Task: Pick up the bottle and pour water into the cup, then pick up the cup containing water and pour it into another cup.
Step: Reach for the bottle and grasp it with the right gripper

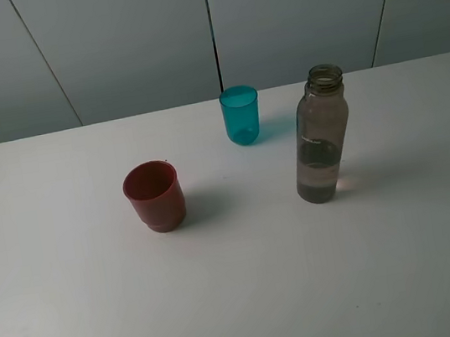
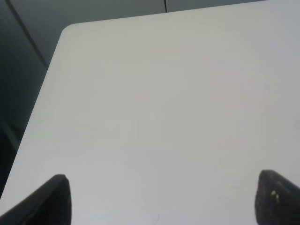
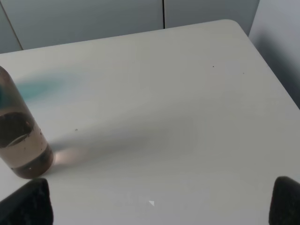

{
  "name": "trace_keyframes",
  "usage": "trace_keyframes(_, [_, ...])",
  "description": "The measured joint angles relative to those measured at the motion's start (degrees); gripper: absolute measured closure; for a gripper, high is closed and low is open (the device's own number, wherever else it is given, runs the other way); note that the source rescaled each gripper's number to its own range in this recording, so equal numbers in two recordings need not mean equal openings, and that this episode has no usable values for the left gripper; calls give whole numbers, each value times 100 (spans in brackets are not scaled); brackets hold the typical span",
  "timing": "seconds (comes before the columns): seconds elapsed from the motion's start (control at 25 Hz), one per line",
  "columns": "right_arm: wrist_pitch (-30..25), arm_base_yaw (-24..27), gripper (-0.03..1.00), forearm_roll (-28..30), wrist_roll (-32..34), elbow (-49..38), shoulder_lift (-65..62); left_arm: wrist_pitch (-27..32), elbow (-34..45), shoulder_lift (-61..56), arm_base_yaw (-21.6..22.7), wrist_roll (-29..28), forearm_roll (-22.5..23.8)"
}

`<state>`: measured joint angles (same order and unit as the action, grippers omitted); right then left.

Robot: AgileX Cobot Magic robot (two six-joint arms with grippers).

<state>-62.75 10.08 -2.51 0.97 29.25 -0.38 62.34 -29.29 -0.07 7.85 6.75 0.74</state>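
The bottle [image 1: 319,142] stands upright on the white tabletop [image 1: 245,301]. It has no cap, its threaded neck is open, and water fills its lower part. A small bright patch of light lies on the surface at its foot. It is the tallest thing there.

The teal cup [image 1: 241,115] stands upright to the bottle's left and a little farther back, near it but not touching. It is translucent and mouth up; whether it holds anything cannot be told. The red cup [image 1: 155,197] stands upright farther to the bottle's left, well apart from it and somewhat nearer the front edge than the teal cup. Its stepped, narrower base rests on the tabletop and its shadow falls toward the bottle. All three things stand apart from one another.

The right claw [image 3: 157,204] hangs above the tabletop on the bottle's right side, its jaws spread wide and holding nothing. Only its two dark fingertips [image 3: 28,206] show in the wrist view — one appears close to the bottle's base, the other far out to the side.

The left claw [image 2: 164,200] hangs over a bare stretch of tabletop near a rounded corner. Its jaws are also wide with nothing between them, and how far it is from the bottle cannot be told.

Beyond the bottle, behind the tabletop's far edge, grey wall panels [image 1: 129,39] rise with dark seams between them.
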Motion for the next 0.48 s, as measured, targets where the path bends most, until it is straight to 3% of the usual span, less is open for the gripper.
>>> trace_keyframes(0.48, [0, 0, -3, 95, 190, 0, 0, 0, 0, 0, 0, 0, 0])
